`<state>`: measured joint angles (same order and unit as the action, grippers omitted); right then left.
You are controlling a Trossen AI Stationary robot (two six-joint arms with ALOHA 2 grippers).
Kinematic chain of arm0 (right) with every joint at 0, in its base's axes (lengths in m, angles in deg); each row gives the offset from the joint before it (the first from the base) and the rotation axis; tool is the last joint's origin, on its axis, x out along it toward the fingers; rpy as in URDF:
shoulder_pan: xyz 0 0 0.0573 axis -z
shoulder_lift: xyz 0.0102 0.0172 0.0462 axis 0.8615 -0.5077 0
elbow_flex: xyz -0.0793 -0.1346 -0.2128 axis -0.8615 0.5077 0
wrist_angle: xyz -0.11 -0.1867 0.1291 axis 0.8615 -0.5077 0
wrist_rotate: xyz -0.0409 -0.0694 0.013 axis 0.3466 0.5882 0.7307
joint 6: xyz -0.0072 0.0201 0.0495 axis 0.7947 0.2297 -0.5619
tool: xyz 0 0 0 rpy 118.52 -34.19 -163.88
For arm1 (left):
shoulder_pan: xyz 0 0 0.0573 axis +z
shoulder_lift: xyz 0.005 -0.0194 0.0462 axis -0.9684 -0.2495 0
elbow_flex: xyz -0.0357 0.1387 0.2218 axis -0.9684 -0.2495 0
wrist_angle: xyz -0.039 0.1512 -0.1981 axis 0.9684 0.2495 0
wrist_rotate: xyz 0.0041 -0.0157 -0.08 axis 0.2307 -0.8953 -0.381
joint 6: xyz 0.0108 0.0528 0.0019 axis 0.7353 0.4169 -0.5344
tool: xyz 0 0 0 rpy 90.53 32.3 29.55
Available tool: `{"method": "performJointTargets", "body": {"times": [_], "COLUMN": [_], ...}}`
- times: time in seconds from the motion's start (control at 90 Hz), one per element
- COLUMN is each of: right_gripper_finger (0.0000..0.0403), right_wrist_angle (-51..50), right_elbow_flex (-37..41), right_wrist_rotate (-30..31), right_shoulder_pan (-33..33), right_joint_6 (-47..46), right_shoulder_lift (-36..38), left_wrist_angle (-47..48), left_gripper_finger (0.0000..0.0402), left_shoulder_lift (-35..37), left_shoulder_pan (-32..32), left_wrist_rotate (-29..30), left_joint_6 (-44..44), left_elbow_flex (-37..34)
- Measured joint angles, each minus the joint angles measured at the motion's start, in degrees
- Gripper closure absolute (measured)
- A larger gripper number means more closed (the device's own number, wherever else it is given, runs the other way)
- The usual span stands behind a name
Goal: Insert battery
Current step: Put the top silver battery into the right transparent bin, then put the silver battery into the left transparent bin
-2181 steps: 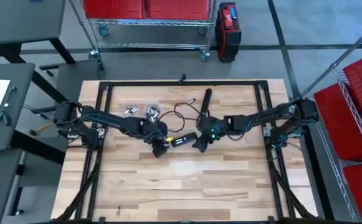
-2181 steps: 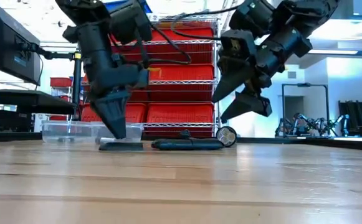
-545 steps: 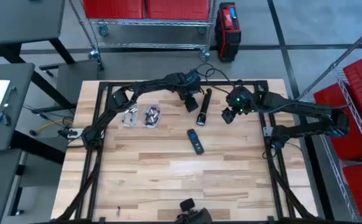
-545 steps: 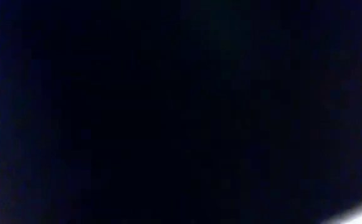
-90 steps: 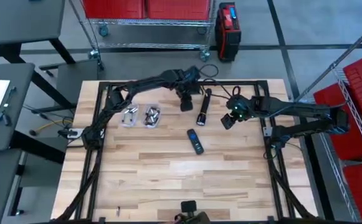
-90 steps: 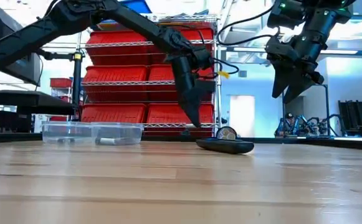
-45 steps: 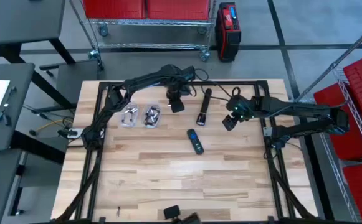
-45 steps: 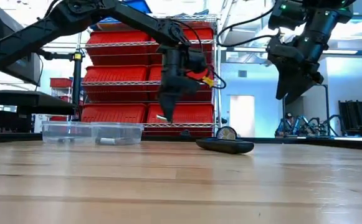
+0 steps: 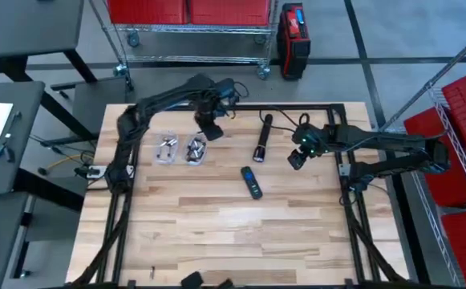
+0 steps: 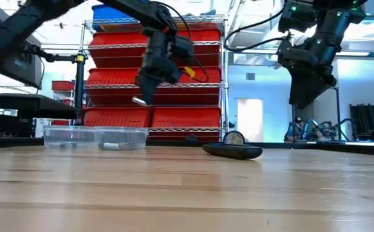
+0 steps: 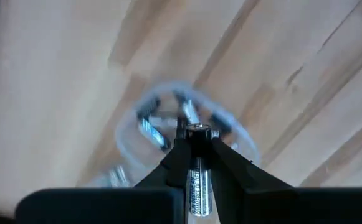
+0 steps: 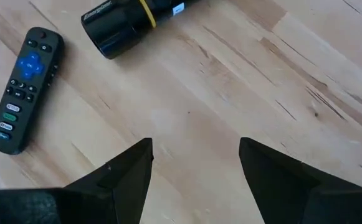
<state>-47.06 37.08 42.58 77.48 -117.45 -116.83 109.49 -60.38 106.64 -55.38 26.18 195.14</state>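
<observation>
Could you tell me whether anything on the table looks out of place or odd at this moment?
Nothing stands out. The remote and flashlight lie flat on the table, the two clear dishes sit side by side, the left gripper holds a battery above them, and the right gripper hovers open.

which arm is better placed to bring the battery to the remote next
Left. The left claw is shut on a battery above the clear tray; the right claw hangs open and empty.
</observation>
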Motion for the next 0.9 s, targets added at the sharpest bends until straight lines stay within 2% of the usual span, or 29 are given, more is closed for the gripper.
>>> {"method": "performJointTargets", "body": {"times": [0.178,0.289,0.467,0.656,0.9], "right_gripper_finger": [0.0171,0.0171,0.0171,0.0171,0.0171], "right_wrist_angle": [0.71,1.19,1.73,1.69,1.77], "right_elbow_flex": [0.0,0.0,0.0,0.0,0.0], "right_wrist_rotate": [0.09,0.09,0.07,0.07,-0.17], "right_shoulder_pan": [0.01,0.01,0.01,-0.1,-0.66], "right_joint_6": [0.08,0.25,2.44,3.09,6.76], "right_shoulder_lift": [0.0,0.0,0.0,0.0,0.0], "left_wrist_angle": [-13.93,-16.88,-12.96,-8.62,-8.01], "left_gripper_finger": [0.0385,0.0383,0.0359,0.0305,0.0232], "left_shoulder_lift": [10.46,13.44,13.68,15.59,23.32], "left_shoulder_pan": [-1.08,-1.29,-0.48,-1.96,-12.02], "left_wrist_rotate": [-0.06,1.35,2.7,-0.43,-0.76], "left_joint_6": [-7.68,-11.72,-17.48,-19.8,-29.8], "left_elbow_flex": [-17.85,-24.69,-26.35,-26.35,-26.35]}}
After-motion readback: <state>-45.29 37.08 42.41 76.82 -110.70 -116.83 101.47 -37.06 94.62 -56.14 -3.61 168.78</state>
